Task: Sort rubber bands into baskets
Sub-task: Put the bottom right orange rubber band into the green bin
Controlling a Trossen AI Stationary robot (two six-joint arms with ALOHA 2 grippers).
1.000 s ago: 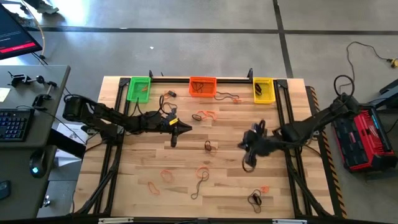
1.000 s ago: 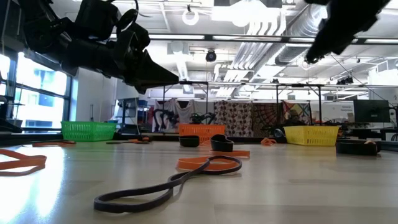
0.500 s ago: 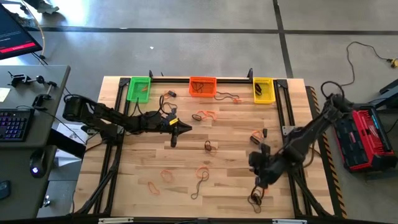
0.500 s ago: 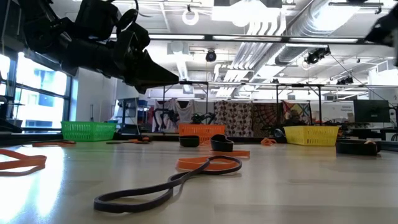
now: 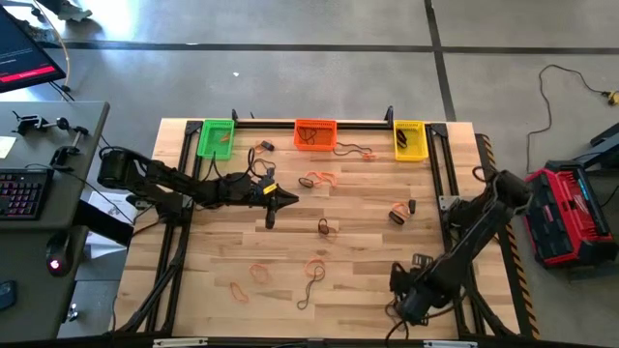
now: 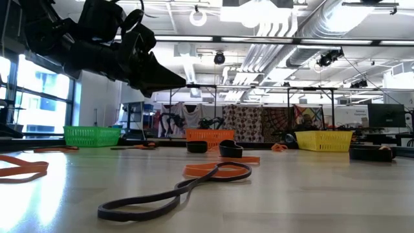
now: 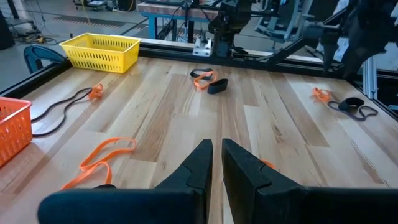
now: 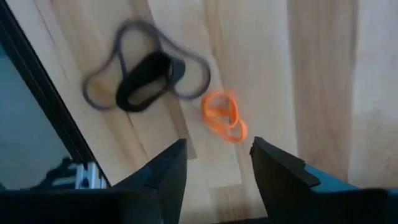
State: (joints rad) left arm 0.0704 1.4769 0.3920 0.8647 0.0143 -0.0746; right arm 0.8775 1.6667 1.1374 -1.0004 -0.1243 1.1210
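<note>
rubber bands and baskets on the table

rubber bands: loose across the wooden table (image 5: 358, 242). counted in the high view: one orange band (image 5: 320, 179) near the orange basket; one thin dark band (image 5: 356, 151) between the orange and yellow baskets; one small piece (image 5: 264, 146) between the green and orange baskets; an orange-and-black pair (image 5: 401, 211) toward the right rail; one brown band (image 5: 324, 227) mid-table; three orange loops at the front left (image 5: 259, 273); one long dark loop (image 5: 309, 287) beside them. at the front right corner, seen from the right wrist, a black cluster (image 8: 146, 78) lies just beside a small orange band (image 8: 224, 116).

baskets: three, in a row along the far edge. green basket (image 5: 216, 137), orange basket (image 5: 315, 134), yellow basket (image 5: 410, 139). something orange lies in the green one and something dark in the orange one; too small to identify.

left gripper (image 5: 290, 201): over the table's left-middle, above the surface, fingers pinched nearly together, nothing between them.

right gripper (image 8: 214, 165): over the front right corner, above the black cluster and small orange band, fingers spread, nothing held.

surroundings: black frame rails along the table; a desk with keyboard (image 5: 21, 193) to the left; a red case (image 5: 571, 215) on the floor to the right.
</note>
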